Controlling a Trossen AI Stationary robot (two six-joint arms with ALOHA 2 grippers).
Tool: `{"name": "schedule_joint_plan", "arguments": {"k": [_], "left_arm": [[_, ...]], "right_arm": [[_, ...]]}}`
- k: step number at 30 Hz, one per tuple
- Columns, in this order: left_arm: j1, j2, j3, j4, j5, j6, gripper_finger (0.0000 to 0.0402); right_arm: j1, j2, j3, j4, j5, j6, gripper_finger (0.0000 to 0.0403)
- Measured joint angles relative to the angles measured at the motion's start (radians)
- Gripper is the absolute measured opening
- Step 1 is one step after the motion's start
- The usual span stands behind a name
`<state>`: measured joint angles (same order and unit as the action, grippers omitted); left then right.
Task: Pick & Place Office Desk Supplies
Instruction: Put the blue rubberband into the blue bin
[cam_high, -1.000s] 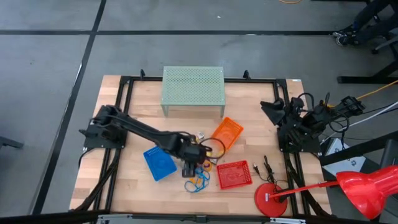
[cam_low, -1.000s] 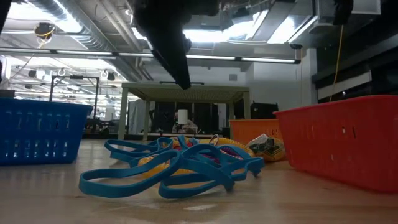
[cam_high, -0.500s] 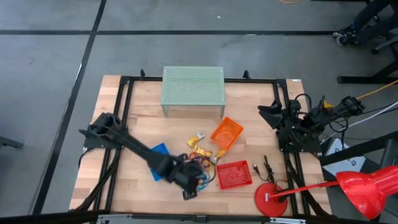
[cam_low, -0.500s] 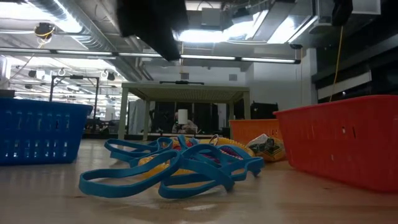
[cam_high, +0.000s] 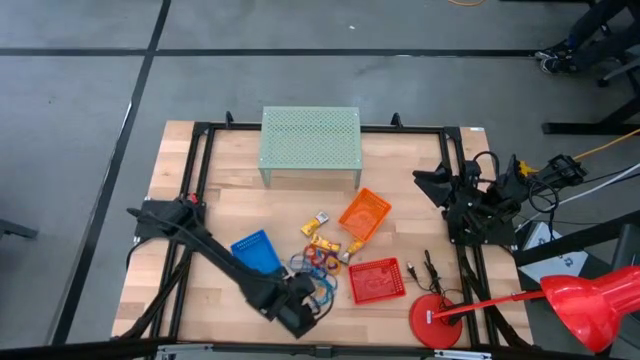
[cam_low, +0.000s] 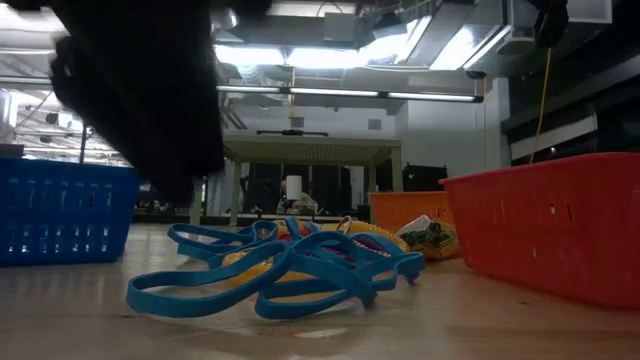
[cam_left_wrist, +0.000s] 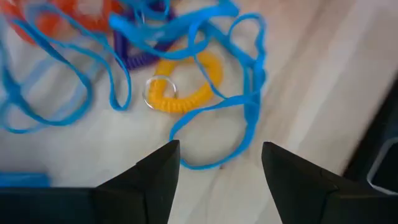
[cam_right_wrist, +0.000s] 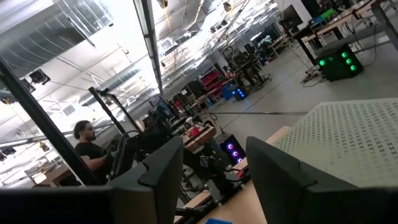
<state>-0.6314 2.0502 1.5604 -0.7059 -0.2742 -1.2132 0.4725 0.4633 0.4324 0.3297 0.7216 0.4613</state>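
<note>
While the left arm reaches low across the front of the table, this is how things stand:

Left hand (cam_left_wrist: 217, 165): fingers spread apart, nothing between them, hanging just above the near edge of the loop pile; seen from overhead it sits at the front of the table (cam_high: 200, 200), just beside the blue loops.
Blue loops (cam_low: 290, 270): a tangle of thin bands lying flat on the wood between the blue basket and the red basket.
Yellow coil (cam_left_wrist: 186, 81): a curled spring-like ring with a small clear ring at one end, lying among the blue bands.
Orange loops (cam_left_wrist: 62, 18): at the far side of the tangle, next to a purple coil (cam_left_wrist: 134, 46).
Yellow-and-white pieces (cam_high: 320, 235): scattered near the orange basket (cam_high: 364, 213), apart from the loops.
Blue basket (cam_high: 256, 254): just beside the pile.
Red basket (cam_high: 376, 280): on the pile's other side.
Right hand (cam_right_wrist: 211, 174): fingers apart and empty, parked at the table's right edge, pointing toward the pale green perforated stand (cam_high: 310, 140).
</note>
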Motion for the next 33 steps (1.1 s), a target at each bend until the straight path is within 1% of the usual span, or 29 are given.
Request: {"name": "schedule_joint_plan", "arguments": {"k": [1, 4, 7, 17, 21, 27, 33], "left_arm": [[0.008, 0.011, 0.0, 0.001, 0.024, -0.011, 0.0226], [0.022, 0.039, -0.001, 0.004, 0.05, -0.027, 0.0226], [0.035, 0.058, 0.0, 0.0, 0.085, -0.017, 0.0226], [0.071, 0.067, 0.002, -0.057, 0.099, 0.006, 0.0223], [0.077, 0.068, 0.002, -0.11, 0.095, 0.008, 0.0197], [0.085, 0.097, 0.004, -0.115, 0.126, 0.03, 0.0144], [0.084, 0.103, 0.001, -0.093, 0.116, 0.039, 0.0122]], "right_arm": [[0.0, 0.0, 0.0, 0.0, -0.001, 0.002, 0.0178], [0.0, 0.0, 0.0, 0.0, -0.004, 0.006, 0.0178], [0.0, 0.0, 0.0, -0.002, -0.005, 0.025, 0.0178], [0.0, 0.0, 0.0, -0.022, -0.008, 0.025, 0.0178], [0.0, 0.0, 0.0, -0.027, -0.008, 0.025, 0.0178], [0.0, 0.0, 0.0, -0.03, -0.008, 0.025, 0.0178], [0.0, 0.0, 0.0, -0.032, -0.007, 0.021, 0.0178]]}}
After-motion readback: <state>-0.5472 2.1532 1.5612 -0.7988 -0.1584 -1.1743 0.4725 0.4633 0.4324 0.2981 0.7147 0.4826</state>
